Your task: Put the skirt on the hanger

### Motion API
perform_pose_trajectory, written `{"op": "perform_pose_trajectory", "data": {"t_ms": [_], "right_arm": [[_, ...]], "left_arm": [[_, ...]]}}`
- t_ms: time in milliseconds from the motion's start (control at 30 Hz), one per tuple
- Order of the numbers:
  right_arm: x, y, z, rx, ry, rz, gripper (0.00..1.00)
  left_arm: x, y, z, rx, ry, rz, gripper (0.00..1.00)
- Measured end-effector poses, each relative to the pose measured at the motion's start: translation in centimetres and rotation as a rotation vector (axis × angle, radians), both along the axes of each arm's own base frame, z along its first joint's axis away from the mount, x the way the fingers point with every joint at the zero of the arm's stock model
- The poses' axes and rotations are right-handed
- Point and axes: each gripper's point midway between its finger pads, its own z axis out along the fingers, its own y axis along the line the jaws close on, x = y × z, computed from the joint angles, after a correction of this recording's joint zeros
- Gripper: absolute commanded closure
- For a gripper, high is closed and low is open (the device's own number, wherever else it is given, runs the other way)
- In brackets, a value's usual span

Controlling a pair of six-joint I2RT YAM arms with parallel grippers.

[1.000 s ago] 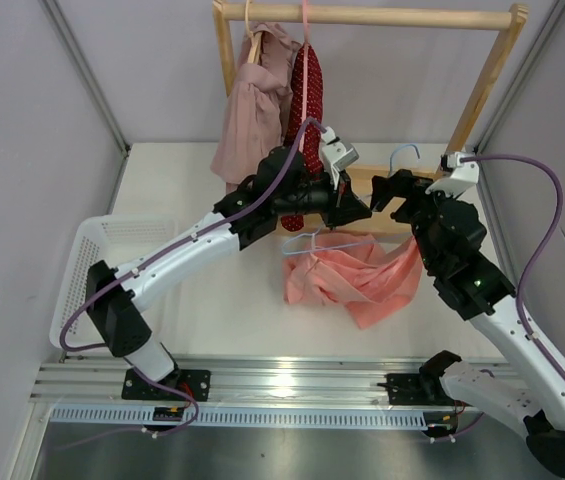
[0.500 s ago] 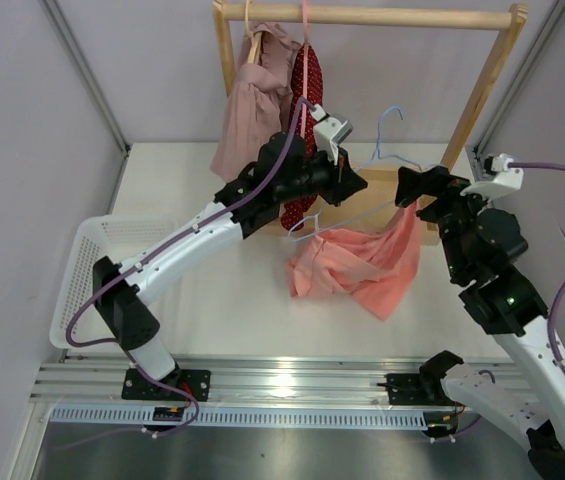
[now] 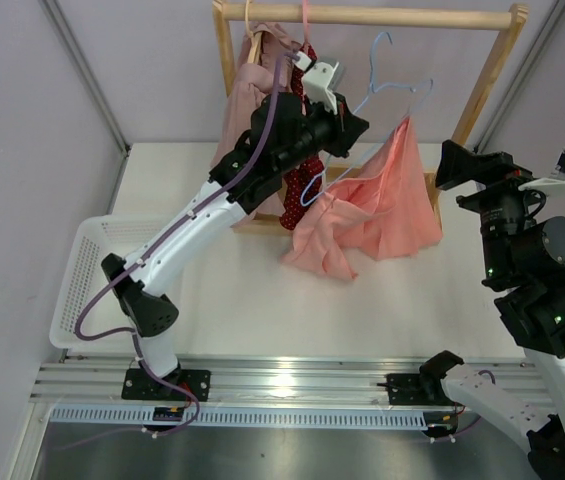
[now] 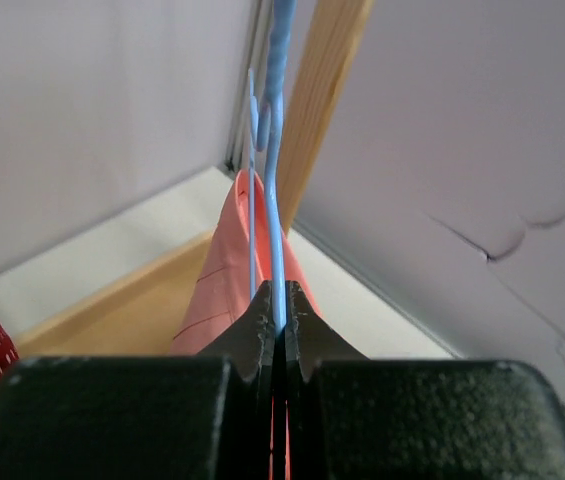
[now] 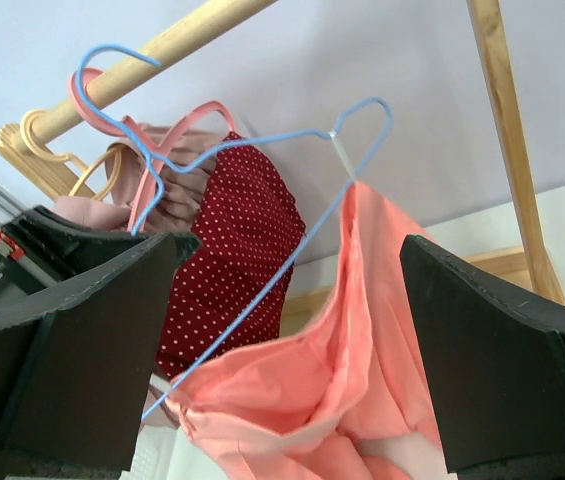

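1. The right gripper (image 3: 454, 172) stands wide and empty, apart from the cloth.
2. The skirt (image 3: 377, 205), salmon and crumpled, already hangs from the tilted hanger (image 4: 282, 30) in front of the rack (lopsided, bunched toward the low end).
3. The left gripper (image 4: 280, 300) is pinched tight on the hanger's wire.
4. What seems left is evening out the cloth and hooking the hanger over the wooden rail (image 3: 362, 15).

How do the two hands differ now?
The left hand is shut on the blue hanger; the right hand is wide open and empty. The left hand is beside the skirt; the right hand stands apart from it. Both face the skirt.
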Motion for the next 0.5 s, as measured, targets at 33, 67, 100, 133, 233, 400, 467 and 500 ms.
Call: {"op": "perform_pose_trajectory", "data": {"t_ms": [33,67,100,133,233,400,467,500], "right_arm": [[-0.1,-0.1,0.2,0.002,-0.003,-0.001,0.00],[-0.1,-0.1,0.3,0.001,-0.005,-0.002,0.01],[-0.1,-0.1,0.4,0.001,-0.005,-0.002,0.01],[-0.1,-0.1,0.5,0.000,-0.005,-0.002,0.00],[-0.1,-0.1,0.5,-0.001,-0.002,-0.004,0.00],[0.0,-0.2,0.4,-0.002,0.002,-0.007,0.00],[-0.1,-0.2,0.4,-0.002,0.002,-0.007,0.01],[-0.1,-0.2,0.4,-0.002,0.002,-0.007,0.01]], "left_arm": [[0.3,0.0,0.6,-0.010,-0.010,0.015,1.00],[0.7,0.1,1.2,-0.017,-0.020,0.030,1.00],[0.9,0.2,1.7,-0.024,-0.029,0.044,1.00],[1.2,0.2,2.1,-0.028,-0.034,0.058,1.00],[2.1,0.4,3.2,-0.039,-0.055,0.092,1.00],[3.8,0.2,4.0,-0.044,-0.088,0.141,1.00],[4.5,0.2,3.5,-0.033,-0.093,0.161,1.00],[4.9,0.1,3.2,-0.026,-0.094,0.172,1.00]]}}
